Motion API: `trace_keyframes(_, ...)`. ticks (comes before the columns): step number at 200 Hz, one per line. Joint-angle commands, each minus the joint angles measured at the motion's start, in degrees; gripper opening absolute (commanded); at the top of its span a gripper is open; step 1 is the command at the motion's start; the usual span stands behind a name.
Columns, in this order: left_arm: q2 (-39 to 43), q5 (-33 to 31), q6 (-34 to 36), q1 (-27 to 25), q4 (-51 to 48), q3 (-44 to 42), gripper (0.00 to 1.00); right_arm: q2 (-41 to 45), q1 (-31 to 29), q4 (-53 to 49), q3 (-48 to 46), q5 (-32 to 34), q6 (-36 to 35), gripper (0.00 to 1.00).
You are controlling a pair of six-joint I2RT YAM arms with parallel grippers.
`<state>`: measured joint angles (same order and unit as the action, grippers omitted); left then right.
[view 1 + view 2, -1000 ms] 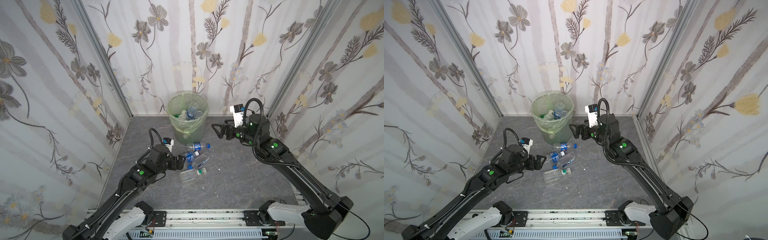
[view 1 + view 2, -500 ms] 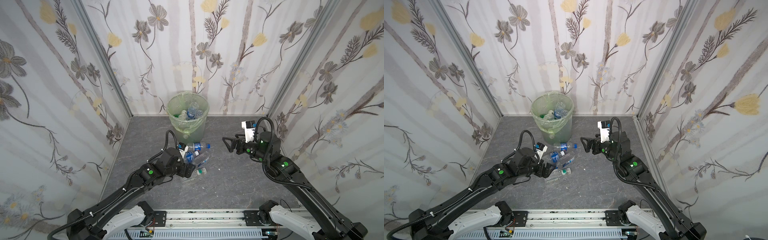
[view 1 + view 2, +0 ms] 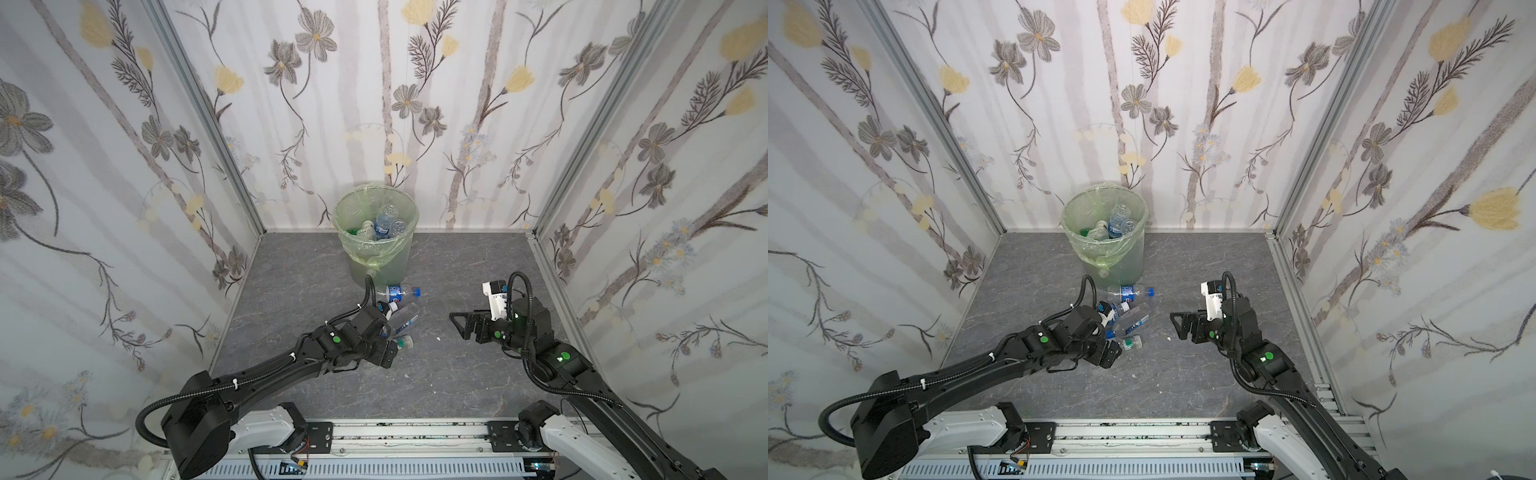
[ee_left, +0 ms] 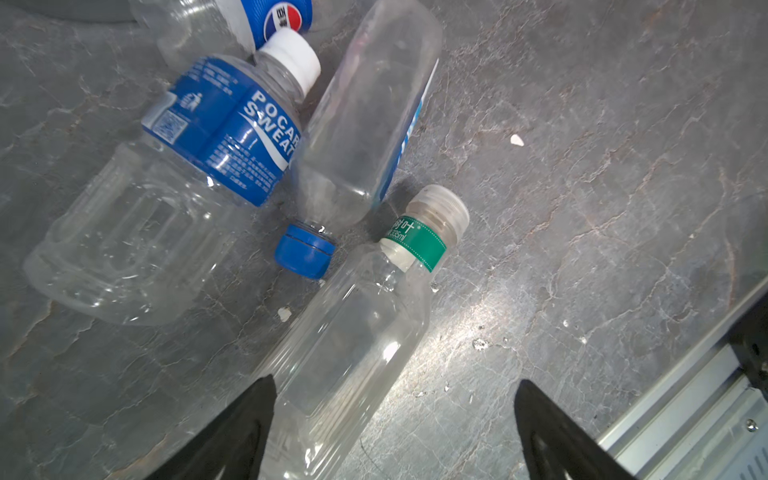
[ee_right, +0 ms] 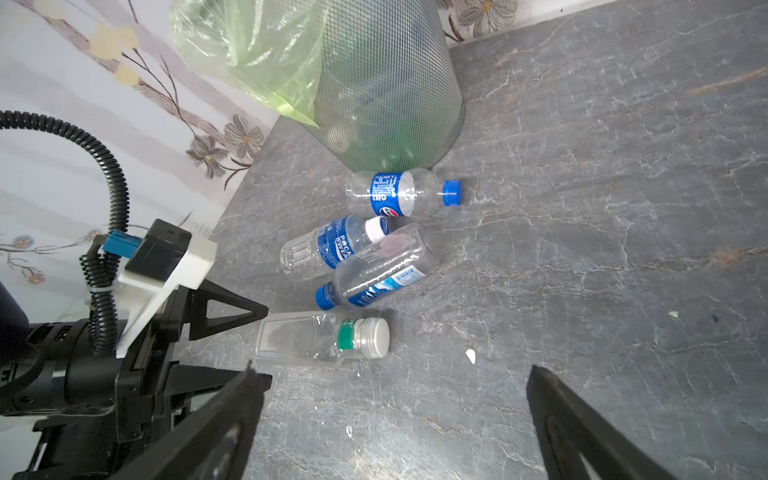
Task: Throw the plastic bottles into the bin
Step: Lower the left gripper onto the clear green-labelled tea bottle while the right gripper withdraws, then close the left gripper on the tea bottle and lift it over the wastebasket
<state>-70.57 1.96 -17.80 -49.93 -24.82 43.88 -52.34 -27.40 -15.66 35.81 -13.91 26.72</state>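
Several plastic bottles lie on the grey floor in front of the bin (image 3: 390,262) (image 3: 1125,262) (image 5: 390,95), which holds more bottles (image 3: 382,224). Nearest the bin is a Pepsi bottle (image 3: 395,293) (image 5: 399,193), then a Pocari Sweat bottle (image 4: 187,166) (image 5: 328,245) and a clear blue-capped bottle (image 4: 365,124) (image 5: 382,270). A green-banded bottle (image 4: 353,332) (image 5: 316,336) lies with its base between the jaws of my open left gripper (image 4: 395,386) (image 3: 384,351), close to one finger. My right gripper (image 5: 392,374) (image 3: 457,324) hangs open and empty to the right.
Flowered walls close in the floor on three sides. A metal rail (image 3: 395,436) (image 4: 685,407) runs along the near edge. Small white crumbs (image 3: 437,338) lie on the floor between the two grippers.
My left gripper has moved right and back toward the near edge, to the green-banded bottle. My right arm has drawn back from beside the bin to the near right and sunk lower.
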Motion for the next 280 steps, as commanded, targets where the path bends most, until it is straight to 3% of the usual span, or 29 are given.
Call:
trace_keyframes(1, -1.9, -0.3, 0.3, -0.1, 3.8, -0.6, 0.91, 0.9, 0.1, 1.9, -1.2, -0.5, 0.8, 0.99)
trace_keyframes(62, -8.0, -2.0, 0.6, -0.1, 7.9, -1.6, 0.91, 1.4, 0.7, 3.5, -3.5, -0.8, 0.9, 0.99)
trace_keyframes(113, -7.2, -2.6, -3.3, -1.9, 9.5, -5.2, 0.88, 1.0, 0.9, 4.1, -4.3, -0.7, 1.0, 0.99)
trace_keyframes(165, -9.5, -3.4, -6.0, -3.7, 12.2, -6.9, 0.74, -0.1, 1.0, 4.7, -4.0, -0.6, 1.0, 0.98)
trace_keyframes(193, -9.4, -5.0, -7.1, -5.0, 12.6, -6.7, 0.56, -0.1, 0.9, 4.5, -4.1, -0.3, 1.0, 0.98)
trace_keyframes(218, -5.0, -5.6, -8.2, -6.5, 12.4, -6.4, 0.46, 0.4, 1.1, 4.4, -4.5, 0.5, 1.0, 0.98)
trace_keyframes(280, 16.1, -12.3, -8.9, -9.5, 11.3, -2.4, 0.42, 1.1, 1.1, 4.4, -5.8, 5.5, 0.0, 0.95)
